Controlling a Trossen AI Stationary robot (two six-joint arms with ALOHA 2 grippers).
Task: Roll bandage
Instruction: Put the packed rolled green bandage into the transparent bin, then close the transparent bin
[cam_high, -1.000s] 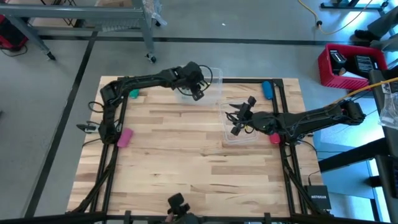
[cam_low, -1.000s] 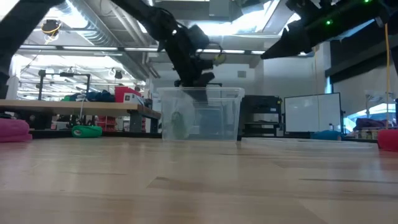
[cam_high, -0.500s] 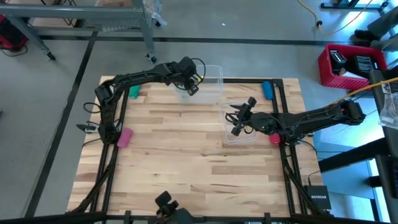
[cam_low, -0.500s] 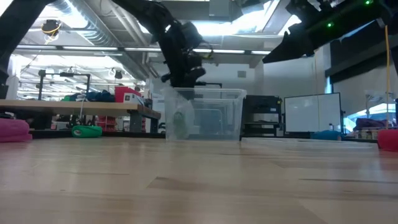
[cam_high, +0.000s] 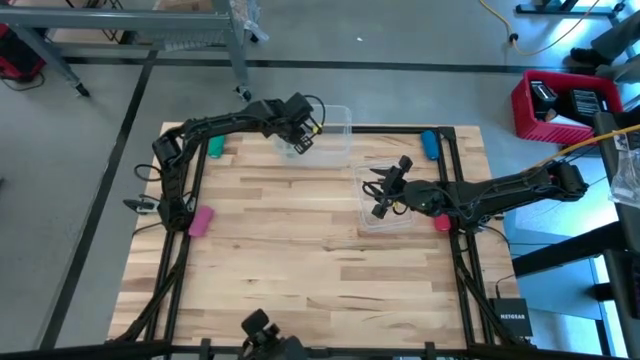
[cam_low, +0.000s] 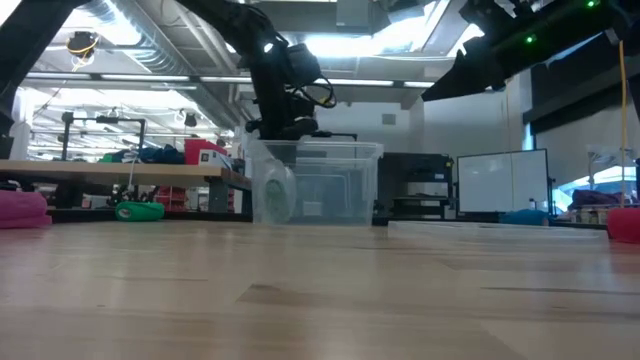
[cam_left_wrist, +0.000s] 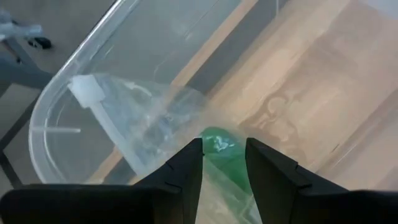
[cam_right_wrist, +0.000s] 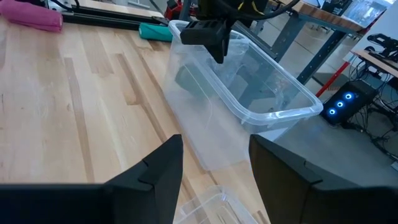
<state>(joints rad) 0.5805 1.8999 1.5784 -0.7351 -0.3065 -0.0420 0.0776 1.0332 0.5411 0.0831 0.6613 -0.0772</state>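
The left gripper's (cam_left_wrist: 224, 163) two dark fingers (cam_left_wrist: 186, 168) stand apart over a clear plastic bin (cam_left_wrist: 74, 74). Between them lies a small green roll (cam_left_wrist: 219, 144) inside a clear plastic bag (cam_left_wrist: 143, 121), which rests in the bin above the wooden table (cam_left_wrist: 323, 81).

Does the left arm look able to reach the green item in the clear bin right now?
Probably yes. The left end effector hangs over the open-topped clear bin, fingers apart, above the green item, which sits inside a clear bag.

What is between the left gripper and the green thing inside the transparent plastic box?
A crumpled clear plastic bag: in the left wrist view the green thing shows through it, beyond the left gripper.
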